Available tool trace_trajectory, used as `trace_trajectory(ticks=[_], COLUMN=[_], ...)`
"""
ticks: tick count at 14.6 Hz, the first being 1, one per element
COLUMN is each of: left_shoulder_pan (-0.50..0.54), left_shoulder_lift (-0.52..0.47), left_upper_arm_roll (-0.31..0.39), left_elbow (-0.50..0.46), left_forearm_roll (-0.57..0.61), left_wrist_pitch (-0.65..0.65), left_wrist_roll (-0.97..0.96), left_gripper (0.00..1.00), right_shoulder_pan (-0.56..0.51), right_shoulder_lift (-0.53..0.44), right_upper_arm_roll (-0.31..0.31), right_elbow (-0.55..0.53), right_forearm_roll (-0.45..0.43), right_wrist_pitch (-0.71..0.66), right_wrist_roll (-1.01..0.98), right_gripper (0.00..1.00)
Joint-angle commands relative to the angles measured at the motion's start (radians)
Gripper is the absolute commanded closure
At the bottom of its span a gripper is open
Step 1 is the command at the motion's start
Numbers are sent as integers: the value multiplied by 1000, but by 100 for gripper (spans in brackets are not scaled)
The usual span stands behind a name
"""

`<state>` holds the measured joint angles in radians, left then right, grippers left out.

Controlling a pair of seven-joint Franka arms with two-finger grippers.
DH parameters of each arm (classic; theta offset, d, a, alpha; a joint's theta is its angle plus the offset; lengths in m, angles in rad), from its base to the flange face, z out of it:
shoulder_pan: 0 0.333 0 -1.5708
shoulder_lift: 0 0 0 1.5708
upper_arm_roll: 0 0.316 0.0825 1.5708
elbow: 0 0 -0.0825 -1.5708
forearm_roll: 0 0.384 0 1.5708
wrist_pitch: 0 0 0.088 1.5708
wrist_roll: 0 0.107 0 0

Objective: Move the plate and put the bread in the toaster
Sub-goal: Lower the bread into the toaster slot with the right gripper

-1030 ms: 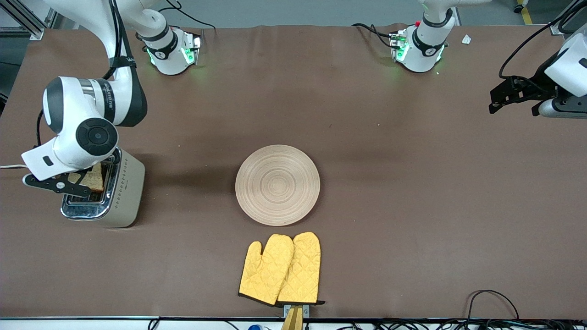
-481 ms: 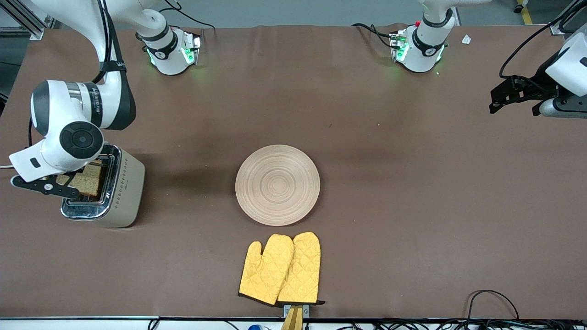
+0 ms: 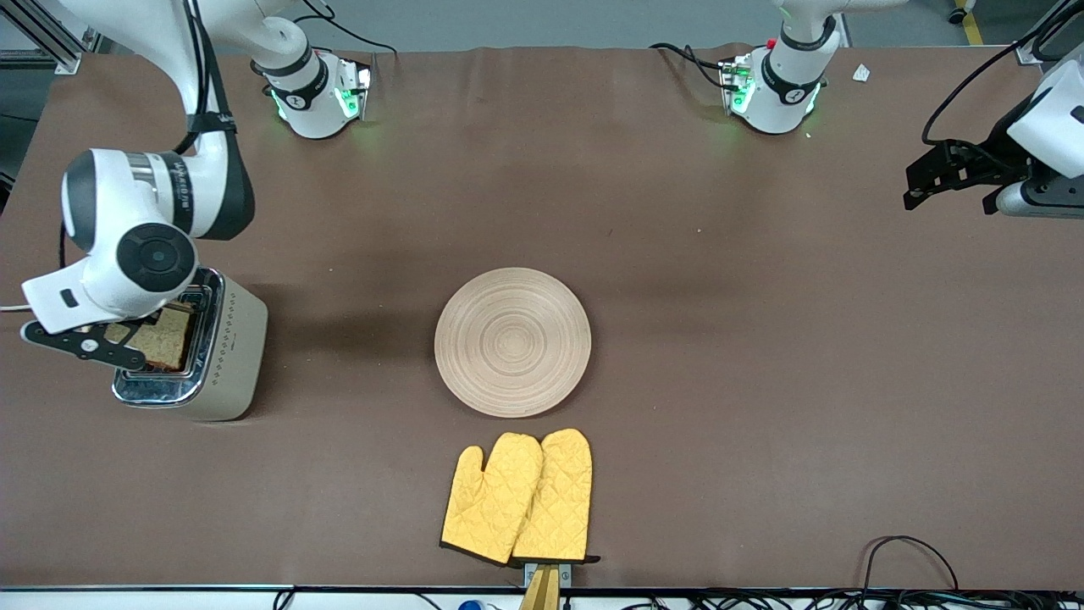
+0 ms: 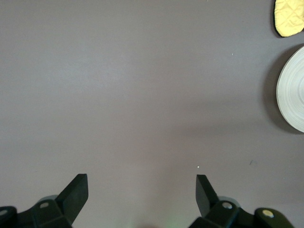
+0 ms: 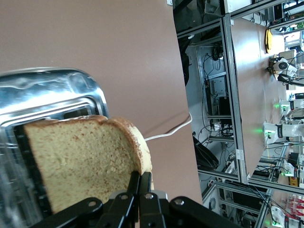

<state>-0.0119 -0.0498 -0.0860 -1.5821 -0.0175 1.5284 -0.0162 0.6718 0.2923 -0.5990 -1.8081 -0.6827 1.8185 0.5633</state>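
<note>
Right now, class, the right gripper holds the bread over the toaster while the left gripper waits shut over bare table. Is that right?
One thing is wrong: the left gripper is open, its fingers spread wide apart over bare table, as the left wrist view shows. The rest stands: the right gripper pinches the bread over the toaster.

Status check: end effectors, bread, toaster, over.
Right end effector shut on bread, over toaster slot, slice partly in. Left end effector open, waiting over bare table. Plate mid-table; nothing blocking.
</note>
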Motion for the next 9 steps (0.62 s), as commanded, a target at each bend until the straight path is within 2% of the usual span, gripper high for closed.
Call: trace_trajectory(ticks=[1, 5, 7, 9], left_shoulder_pan=[7, 7, 7, 7], left_shoulder_lift=[-9, -9, -9, -9], left_upper_arm_roll=[-3, -3, -3, -3], left_elbow=[5, 5, 5, 5], left_forearm_roll=[-16, -16, -16, -16], left_wrist_pitch=[-14, -14, -14, -14], left_wrist_roll=[16, 16, 16, 16], left_gripper=[0, 0, 0, 0], right_shoulder_pan=[44, 42, 35, 22], right_shoulder_lift=[19, 62, 96, 103], right_upper_arm_roll=[1, 4, 4, 4], right_elbow=[-27, -33, -27, 5], right_forearm_roll=[-15, 50, 99, 129], right_wrist_pitch=[11, 63, 84, 97], right_wrist_roll=[79, 79, 78, 57], right_gripper=[99, 97, 75, 31])
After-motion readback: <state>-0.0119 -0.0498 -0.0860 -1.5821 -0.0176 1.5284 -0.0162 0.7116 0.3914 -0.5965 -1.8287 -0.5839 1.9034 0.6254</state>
